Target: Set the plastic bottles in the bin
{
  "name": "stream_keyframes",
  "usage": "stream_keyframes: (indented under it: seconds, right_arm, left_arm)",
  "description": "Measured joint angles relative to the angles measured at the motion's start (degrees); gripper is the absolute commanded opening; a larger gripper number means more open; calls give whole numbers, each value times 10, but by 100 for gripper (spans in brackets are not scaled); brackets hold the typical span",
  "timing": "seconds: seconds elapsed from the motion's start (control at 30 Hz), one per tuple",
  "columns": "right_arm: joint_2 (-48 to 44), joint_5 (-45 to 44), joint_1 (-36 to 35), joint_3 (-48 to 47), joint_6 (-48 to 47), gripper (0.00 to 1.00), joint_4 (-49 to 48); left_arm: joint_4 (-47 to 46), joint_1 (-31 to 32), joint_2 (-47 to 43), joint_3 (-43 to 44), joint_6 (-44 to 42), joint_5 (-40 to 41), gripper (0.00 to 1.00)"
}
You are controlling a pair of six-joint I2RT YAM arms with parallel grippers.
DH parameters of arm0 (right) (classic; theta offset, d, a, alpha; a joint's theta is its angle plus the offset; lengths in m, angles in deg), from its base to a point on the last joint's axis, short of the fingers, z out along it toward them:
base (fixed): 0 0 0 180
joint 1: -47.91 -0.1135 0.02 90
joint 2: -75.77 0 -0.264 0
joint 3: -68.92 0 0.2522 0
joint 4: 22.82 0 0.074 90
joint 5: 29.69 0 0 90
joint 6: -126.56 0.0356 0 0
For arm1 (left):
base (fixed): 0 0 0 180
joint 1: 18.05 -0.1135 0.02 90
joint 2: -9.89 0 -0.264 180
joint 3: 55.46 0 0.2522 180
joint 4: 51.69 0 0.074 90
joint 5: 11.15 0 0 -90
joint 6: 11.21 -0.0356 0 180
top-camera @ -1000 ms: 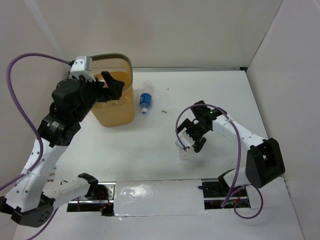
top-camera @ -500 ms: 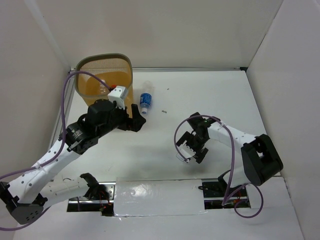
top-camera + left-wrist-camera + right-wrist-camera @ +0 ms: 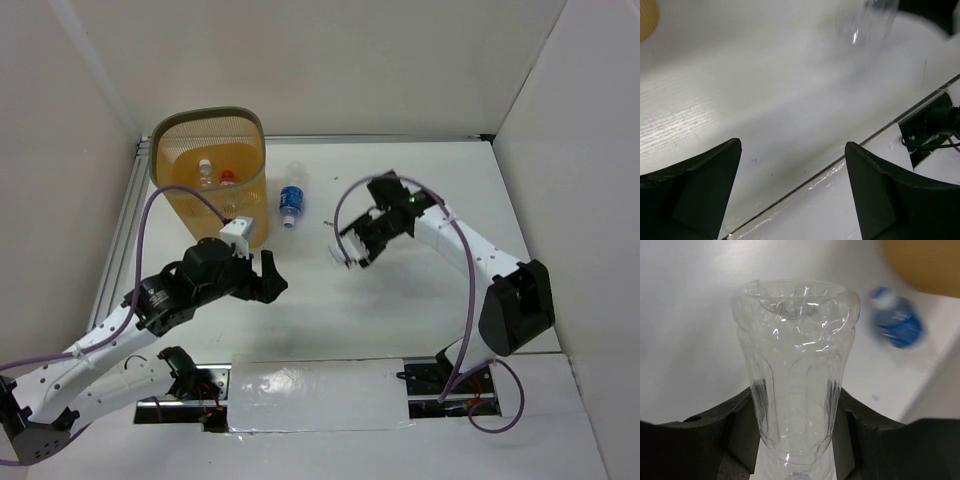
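My right gripper (image 3: pixel 358 242) (image 3: pixel 795 402) is shut on a clear plastic bottle (image 3: pixel 795 355) and holds it above the table's middle; its fingers (image 3: pixel 737 425) press both sides. A blue-labelled bottle (image 3: pixel 291 200) (image 3: pixel 895 320) lies on the table right of the bin (image 3: pixel 160 135), a tall orange mesh basket with a grey-tan rim. Two bottles (image 3: pixel 205 172) (image 3: pixel 228 178) lie inside it. My left gripper (image 3: pixel 266 281) (image 3: pixel 792 192) hangs open and empty over the near table, in front of the bin. In the left wrist view the held clear bottle (image 3: pixel 867 20) is a blur at the top.
White walls enclose the table on the left, back and right. A taped strip (image 3: pixel 315 395) and cable slots (image 3: pixel 932 125) run along the near edge between the arm bases. A small dark speck (image 3: pixel 328 223) lies beside the blue-labelled bottle.
My right gripper closed on the clear bottle and carried it up and back-left. My left arm swung from over the bin down to the near table.
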Motion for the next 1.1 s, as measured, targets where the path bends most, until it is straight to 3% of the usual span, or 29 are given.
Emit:
stream_keyframes:
  seconds: [0.17, 0.3, 0.63, 0.77, 0.93, 1.1]
  right_arm:
    - [44, 65, 6, -250, 197, 34, -38]
    - [90, 107, 3, -422, 385, 34, -125]
    - [289, 147, -85, -719, 770, 40, -373]
    - [364, 147, -115, -766, 888, 51, -461]
    - [428, 140, -137, -771, 991, 100, -513]
    - [454, 117, -127, -771, 1052, 100, -522]
  left_arm:
    - [-1, 4, -21, -36, 4, -31, 97]
    - [-5, 10, -22, -66, 5, -50, 97]
    - [-39, 35, -22, -136, 35, -70, 97]
    - [-51, 46, -21, -137, 35, -69, 97]
    - [-57, 61, -7, -137, 31, -57, 97]
    - [-52, 75, 33, -114, 12, -30, 98]
